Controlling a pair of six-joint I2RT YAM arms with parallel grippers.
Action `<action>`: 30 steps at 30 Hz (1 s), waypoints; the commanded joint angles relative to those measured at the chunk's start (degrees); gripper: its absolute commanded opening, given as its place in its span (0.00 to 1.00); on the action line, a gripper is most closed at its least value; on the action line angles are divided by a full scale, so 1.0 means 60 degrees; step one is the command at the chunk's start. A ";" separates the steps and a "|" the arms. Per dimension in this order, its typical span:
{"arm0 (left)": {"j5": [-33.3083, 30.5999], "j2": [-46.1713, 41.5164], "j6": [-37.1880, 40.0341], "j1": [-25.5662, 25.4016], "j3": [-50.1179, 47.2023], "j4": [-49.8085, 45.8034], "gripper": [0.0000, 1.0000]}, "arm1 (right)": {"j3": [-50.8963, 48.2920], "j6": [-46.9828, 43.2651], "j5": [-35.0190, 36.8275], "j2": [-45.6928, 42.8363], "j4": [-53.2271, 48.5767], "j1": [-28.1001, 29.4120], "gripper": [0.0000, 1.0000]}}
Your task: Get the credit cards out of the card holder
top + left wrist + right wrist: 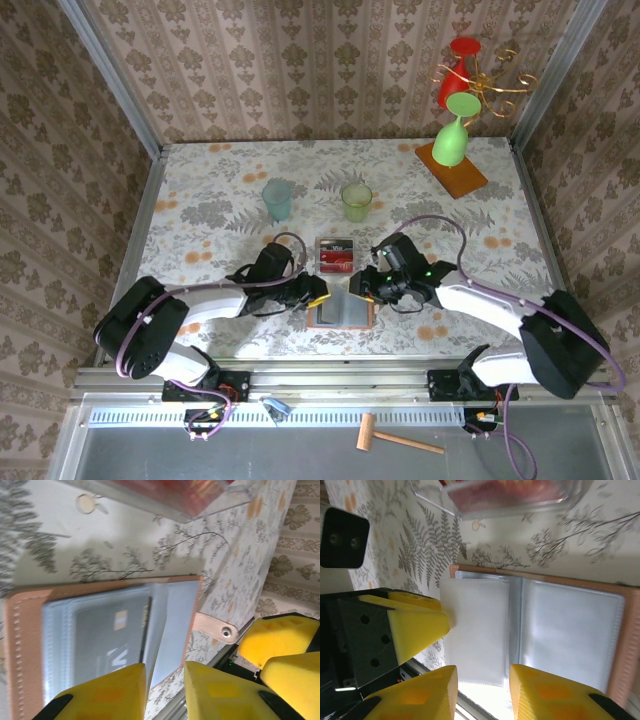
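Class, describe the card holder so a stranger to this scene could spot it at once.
On the floral table, go to the middle of the near edge. Just nearer than the clear tray of red cards lies the card holder, open flat: tan-edged with transparent grey-blue pockets.

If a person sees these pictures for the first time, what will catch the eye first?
The yellow-tipped left gripper and right gripper meet over the open card holder near the front edge of the table. Just behind it a clear tray holds red credit cards. At the far right corner are a red glass and a green glass.
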 commanded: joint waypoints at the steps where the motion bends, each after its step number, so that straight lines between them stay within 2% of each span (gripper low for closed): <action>1: 0.0262 0.0308 0.0161 -0.0182 0.0378 -0.0060 0.27 | -0.0181 -0.0600 0.0766 -0.0676 -0.1555 -0.0269 0.33; 8: 0.0299 0.0820 0.0173 -0.0474 0.0916 0.0005 0.26 | -0.0363 -0.1017 0.1391 -0.1384 -0.2921 -0.0596 0.34; 18: 0.0379 0.1688 -0.0139 -0.0903 0.1541 0.0724 0.25 | -0.0902 -0.1001 0.1366 -0.1361 -0.2520 -0.0670 0.35; 24: 0.0496 0.2197 -0.0382 -0.1034 0.1917 0.1339 0.33 | -0.1013 -0.0922 0.0923 -0.0782 -0.1669 -0.0670 0.35; 30: 0.0496 0.2366 -0.0274 -0.1021 0.2158 0.1270 0.42 | -0.0987 -0.1019 0.0735 -0.0262 -0.1175 -0.0670 0.35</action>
